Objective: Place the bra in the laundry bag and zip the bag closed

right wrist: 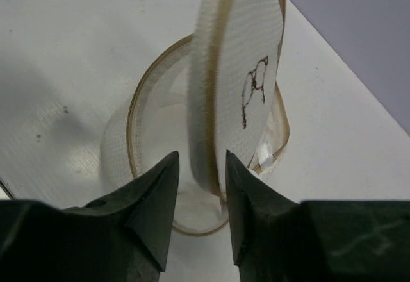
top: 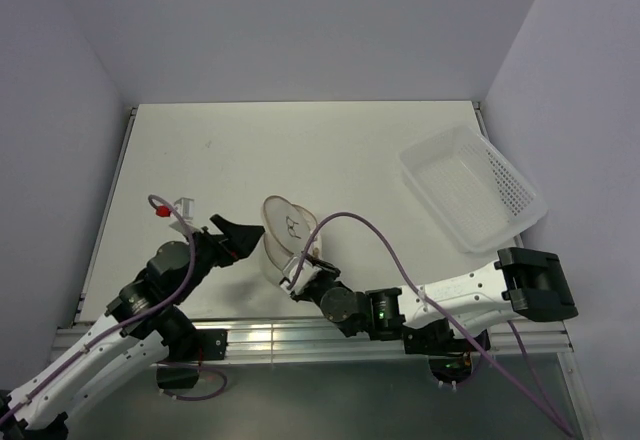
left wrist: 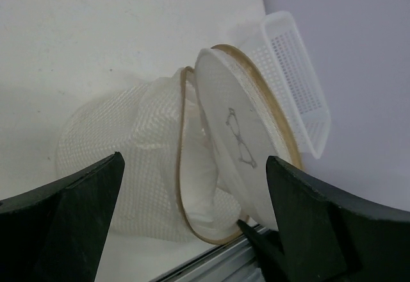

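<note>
The laundry bag [top: 272, 250], a white mesh drum with tan trim, stands upright near the table's front edge. Its round lid [top: 289, 222] with the black eyeglasses mark stands swung open. Smooth off-white fabric, the bra [left wrist: 197, 189], shows inside the bag's mouth. My left gripper [top: 238, 236] is wide open just left of the bag, fingers [left wrist: 83, 199] apart on either side of it without touching. My right gripper [top: 298, 273] is at the bag's near side. It is open, its fingertips [right wrist: 168, 166] straddling the lid's lower rim [right wrist: 206, 147] with small gaps.
A white perforated plastic tray [top: 470, 185] sits at the back right by the wall. A small white camera sits on my left arm, left of the bag. The metal rail [top: 250, 338] at the table's front edge runs just below the bag.
</note>
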Motion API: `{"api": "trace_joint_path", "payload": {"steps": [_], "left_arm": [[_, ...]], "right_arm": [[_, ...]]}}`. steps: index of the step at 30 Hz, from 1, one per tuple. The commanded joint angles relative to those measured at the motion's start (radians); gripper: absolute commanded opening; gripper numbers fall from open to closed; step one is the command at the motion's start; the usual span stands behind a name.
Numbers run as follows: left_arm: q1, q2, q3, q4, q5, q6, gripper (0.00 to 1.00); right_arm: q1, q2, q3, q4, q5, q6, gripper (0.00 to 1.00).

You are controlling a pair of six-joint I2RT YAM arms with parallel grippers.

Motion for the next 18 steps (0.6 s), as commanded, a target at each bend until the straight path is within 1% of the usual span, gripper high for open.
{"api": "trace_joint_path", "payload": {"steps": [1, 2, 4, 5, 9, 10, 11, 12, 13, 14, 15, 16, 17, 18], "left_arm": [[-0.003, -0.086, 0.004, 0.002, -0.018, -0.028, 0.99], [-0.003, -0.106, 0.003, -0.021, -0.034, -0.031, 0.99], [-0.003, -0.112, 0.013, -0.061, -0.049, -0.039, 0.99], [-0.003, -0.126, 0.018, -0.069, -0.058, -0.036, 0.99], [-0.003, -0.152, 0.021, -0.087, -0.061, -0.023, 0.99], [-0.003, -0.149, 0.02, -0.083, -0.054, -0.019, 0.99], [-0.003, -0.126, 0.021, -0.081, -0.031, -0.017, 0.99], [-0.003, -0.108, 0.023, -0.081, -0.02, -0.02, 0.99], [-0.003, -0.09, 0.02, -0.079, -0.012, -0.022, 0.99], [-0.003, -0.056, 0.015, -0.075, -0.002, -0.023, 0.99], [-0.003, -0.045, 0.009, -0.073, 0.008, -0.028, 0.99], [-0.003, -0.037, 0.004, -0.072, 0.006, -0.029, 0.98], [-0.003, -0.037, -0.009, -0.073, 0.002, -0.033, 0.95], [-0.003, -0.039, -0.016, -0.073, -0.012, -0.034, 0.94]], "right_arm": [[0.02, -0.01, 0.045, -0.029, 0.034, 0.009, 0.45], [0.02, -0.015, 0.049, -0.046, 0.02, 0.02, 0.5], [0.02, -0.042, 0.065, -0.098, -0.015, 0.055, 0.51], [0.02, -0.056, 0.066, -0.11, -0.058, 0.065, 0.51], [0.018, -0.12, 0.069, -0.127, -0.098, 0.098, 0.52], [0.017, -0.137, 0.071, -0.133, -0.109, 0.11, 0.6], [0.0, -0.156, 0.072, -0.139, -0.127, 0.129, 0.65], [-0.018, -0.203, 0.075, -0.167, -0.206, 0.184, 0.67], [-0.047, -0.228, 0.077, -0.182, -0.262, 0.221, 0.69], [-0.128, -0.255, 0.08, -0.199, -0.318, 0.265, 0.71], [-0.18, -0.294, 0.089, -0.219, -0.377, 0.376, 0.73], [-0.236, -0.308, 0.097, -0.271, -0.474, 0.429, 0.74], [-0.283, -0.318, 0.103, -0.288, -0.477, 0.483, 0.74], [-0.352, -0.334, 0.101, -0.305, -0.466, 0.568, 0.77]]}}
